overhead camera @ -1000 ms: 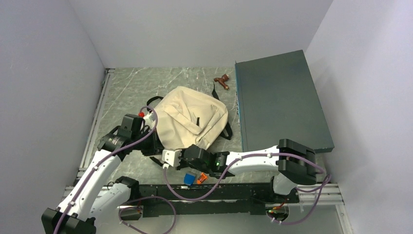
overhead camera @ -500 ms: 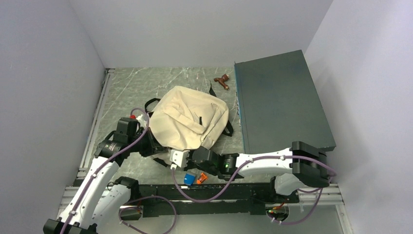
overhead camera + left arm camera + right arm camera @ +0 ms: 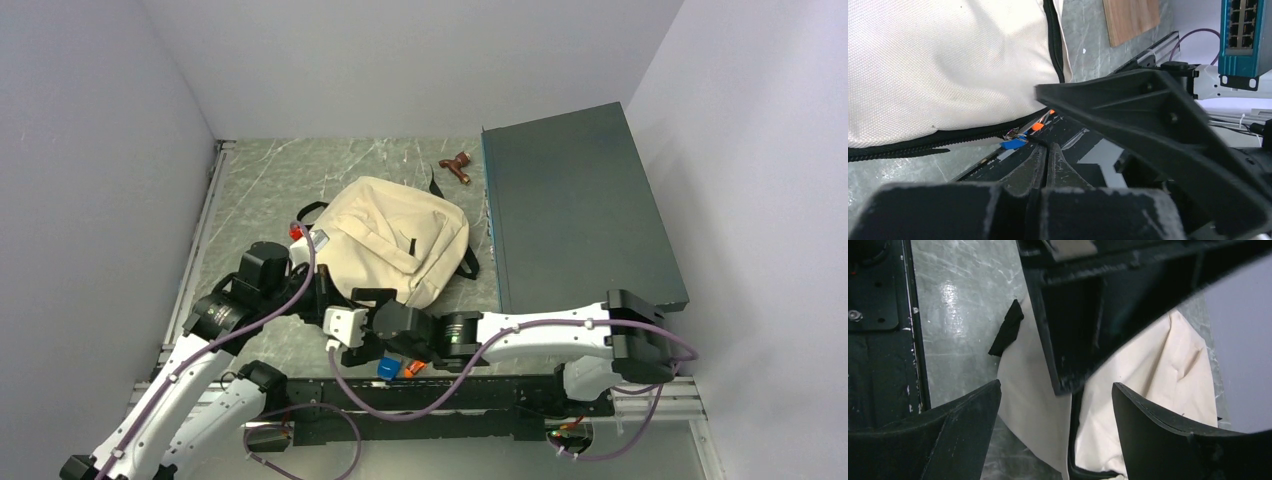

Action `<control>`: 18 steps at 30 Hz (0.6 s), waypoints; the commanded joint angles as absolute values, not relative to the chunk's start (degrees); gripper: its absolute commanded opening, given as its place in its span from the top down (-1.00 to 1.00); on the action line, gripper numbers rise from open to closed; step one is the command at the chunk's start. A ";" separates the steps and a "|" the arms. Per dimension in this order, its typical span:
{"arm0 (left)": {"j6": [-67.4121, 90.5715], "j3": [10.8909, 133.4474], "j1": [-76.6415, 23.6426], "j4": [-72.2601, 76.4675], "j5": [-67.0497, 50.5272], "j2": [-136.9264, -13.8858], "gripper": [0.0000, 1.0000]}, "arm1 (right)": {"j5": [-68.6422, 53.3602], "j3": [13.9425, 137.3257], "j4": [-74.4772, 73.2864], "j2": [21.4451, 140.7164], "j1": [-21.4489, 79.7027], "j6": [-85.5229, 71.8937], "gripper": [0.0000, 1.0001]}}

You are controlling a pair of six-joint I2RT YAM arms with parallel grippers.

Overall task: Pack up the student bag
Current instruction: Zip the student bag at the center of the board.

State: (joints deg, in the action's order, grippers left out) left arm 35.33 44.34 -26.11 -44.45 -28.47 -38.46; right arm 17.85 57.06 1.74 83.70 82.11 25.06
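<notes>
The student bag (image 3: 395, 245), beige canvas with black straps, lies flat in the middle of the table. My left gripper (image 3: 325, 290) is at its near left edge. In the left wrist view its fingers (image 3: 1040, 160) are pressed shut just below the bag's black zip edge (image 3: 923, 142). A thin dark strand sits at their tips, and I cannot tell whether it is pinched. My right gripper (image 3: 365, 310) reaches in from the right to the same near edge. Its jaws (image 3: 1057, 385) stand wide open over the cream fabric (image 3: 1033, 405), with nothing between them.
A big dark teal flat box (image 3: 575, 210) fills the right side. A small brown object (image 3: 458, 166) lies behind the bag. A blue piece (image 3: 388, 368) and an orange piece (image 3: 414, 366) sit by the near rail under the right arm. Walls close in on three sides.
My right gripper has opened wide and shifted a little left along the bag's near edge. The left arm has swung slightly, but the bag has hardly moved.
</notes>
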 commanded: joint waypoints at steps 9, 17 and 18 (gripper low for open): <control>32.08 50.13 -27.55 -48.87 -19.11 -37.10 1.00 | 32.82 65.47 0.76 94.67 82.17 28.22 0.01; 32.66 49.81 -25.04 -56.09 9.19 -42.34 1.00 | 32.08 63.57 -4.79 92.73 81.88 27.31 1.00; 32.54 49.42 -23.40 -55.99 9.38 -42.78 1.00 | 31.32 63.61 -6.06 92.38 81.72 27.33 1.00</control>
State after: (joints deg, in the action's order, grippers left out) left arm 32.69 48.12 -27.07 -54.39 -6.20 -41.19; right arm 29.30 63.86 0.69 94.41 82.61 27.42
